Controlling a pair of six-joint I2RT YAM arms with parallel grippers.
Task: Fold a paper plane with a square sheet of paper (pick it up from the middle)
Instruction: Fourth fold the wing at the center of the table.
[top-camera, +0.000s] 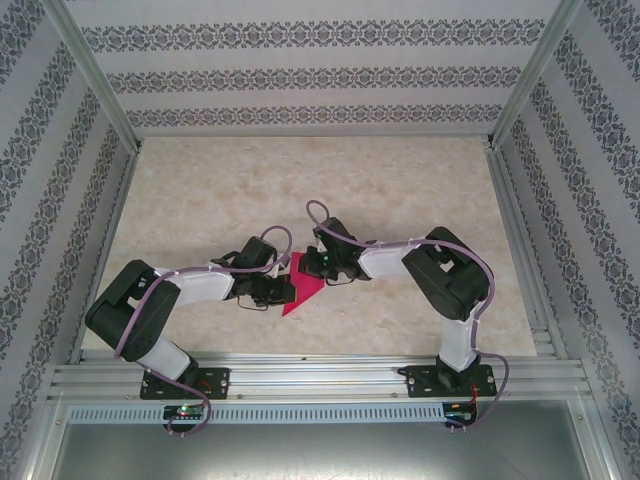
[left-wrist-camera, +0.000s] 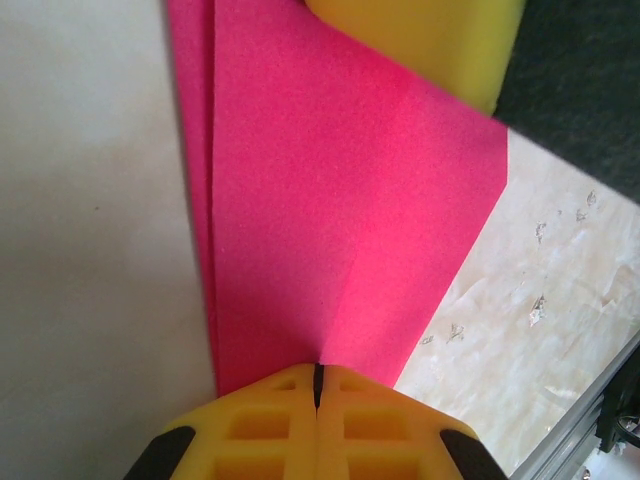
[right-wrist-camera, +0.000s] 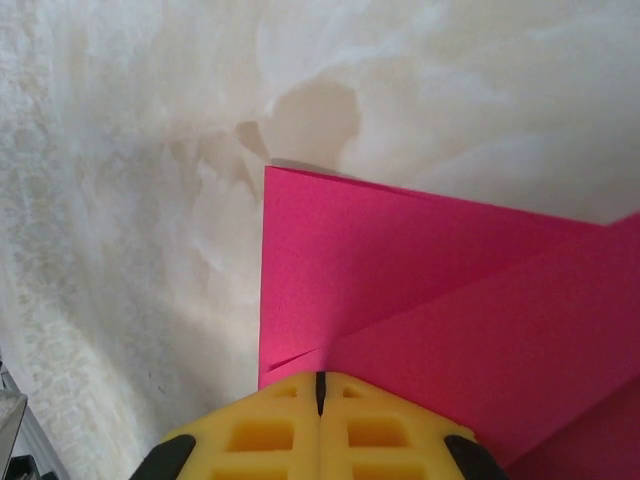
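- The square sheet of paper (top-camera: 304, 290), already folded into a layered wedge, lies flat on the tabletop (top-camera: 400, 190), just toward 6 o'clock from its centre and between both arms.
- The left gripper (left-wrist-camera: 318, 370) comes in from the paper's 9 o'clock, clenched on a raised crease, probably to anchor that side.
- The right gripper (right-wrist-camera: 320, 380) sits at the paper's 1 o'clock with its jaws closed over a folded flap. It looks to be pressing the fold flat, though I cannot tell whether it nips an edge.
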